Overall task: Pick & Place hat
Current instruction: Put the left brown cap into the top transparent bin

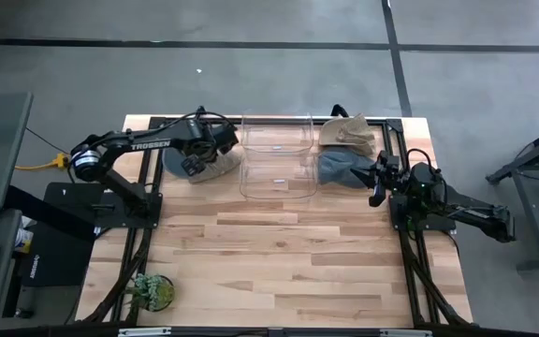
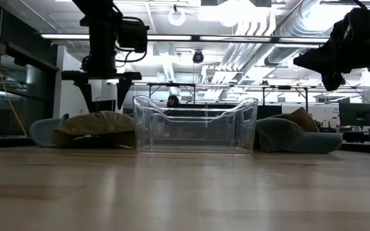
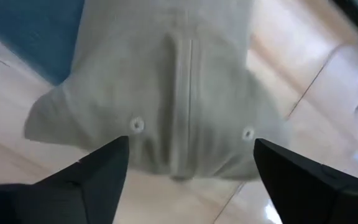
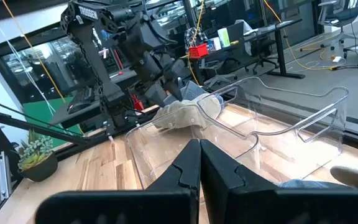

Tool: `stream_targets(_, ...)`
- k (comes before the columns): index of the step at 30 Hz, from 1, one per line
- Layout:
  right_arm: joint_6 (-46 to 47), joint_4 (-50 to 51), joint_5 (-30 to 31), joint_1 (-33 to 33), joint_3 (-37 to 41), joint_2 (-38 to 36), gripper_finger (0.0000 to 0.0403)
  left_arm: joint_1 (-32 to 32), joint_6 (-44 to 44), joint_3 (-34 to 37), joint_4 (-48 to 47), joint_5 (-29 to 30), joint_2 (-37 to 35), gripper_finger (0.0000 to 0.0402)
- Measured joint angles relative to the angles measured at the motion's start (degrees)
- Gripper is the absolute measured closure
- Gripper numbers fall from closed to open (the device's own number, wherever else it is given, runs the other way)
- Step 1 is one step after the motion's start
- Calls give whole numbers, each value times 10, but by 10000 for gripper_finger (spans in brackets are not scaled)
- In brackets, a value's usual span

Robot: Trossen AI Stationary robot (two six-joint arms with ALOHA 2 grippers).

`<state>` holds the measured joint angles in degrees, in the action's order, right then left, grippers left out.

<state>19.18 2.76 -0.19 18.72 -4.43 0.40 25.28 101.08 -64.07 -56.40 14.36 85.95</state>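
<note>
A beige cap [image 3: 166,106] lies crown-up on the table at the far left, partly on a blue cap [image 3: 36,43]; in the low view the beige cap [image 2: 95,125] rests left of the clear bin. My left gripper [image 1: 195,161] hovers open above it, its fingers [image 2: 103,93] apart and clear of the cloth. My right gripper [image 1: 375,187] is shut, raised above a grey-blue cap [image 1: 342,168] at the far right. A tan hat [image 1: 347,133] lies behind that cap.
A clear plastic bin [image 1: 277,157] stands between the two hat piles, its wall [image 2: 194,125] rising beside the beige cap. A small potted plant [image 1: 152,292] sits at the near left corner. Bare wood fills the near half of the table [image 1: 298,262].
</note>
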Motion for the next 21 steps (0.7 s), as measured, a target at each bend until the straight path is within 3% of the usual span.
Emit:
stream_targets(4, 0, 0, 0, 0, 0, 0, 402, 7, -56, 1, 9, -47, 22, 38)
stream_targets(10, 0, 0, 0, 0, 0, 0, 402, 6, -83, 0, 55, -57, 29, 9)
stream_targets(21, 0, 0, 0, 0, 0, 0, 402, 23, -78, -31, 15, 19, 12, 6)
